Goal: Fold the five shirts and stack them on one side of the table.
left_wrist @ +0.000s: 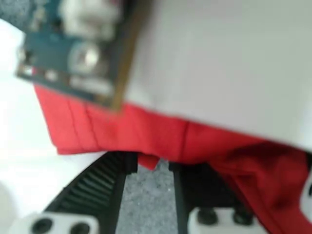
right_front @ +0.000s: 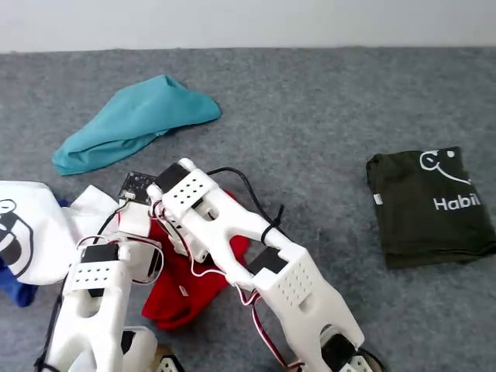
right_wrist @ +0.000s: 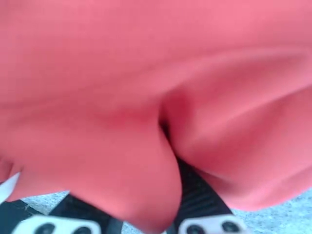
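Note:
A crumpled red shirt point(right_front: 194, 283) lies at the near middle of the table, between my two arms. My right gripper point(right_wrist: 158, 165) is shut on a bunch of its cloth point(right_wrist: 146, 87), which hides most of the black fingers point(right_wrist: 197, 202). From the left, my left gripper point(left_wrist: 148, 162) is part open at the red shirt's hem point(left_wrist: 97, 131), beside the right arm's white wrist point(right_front: 186, 194). One dark green shirt point(right_front: 430, 205) lies folded at the right. A teal shirt point(right_front: 132, 120) lies loose at the far left. A white shirt point(right_front: 35, 232) and a blue one point(right_front: 15, 291) sit at the left edge.
Grey carpet point(right_front: 310, 116) covers the table, with open room in the middle and at the back right. The right arm's camera board point(left_wrist: 73, 58) hangs close in front of my left gripper. Loose cables point(right_front: 248, 190) run along the right arm.

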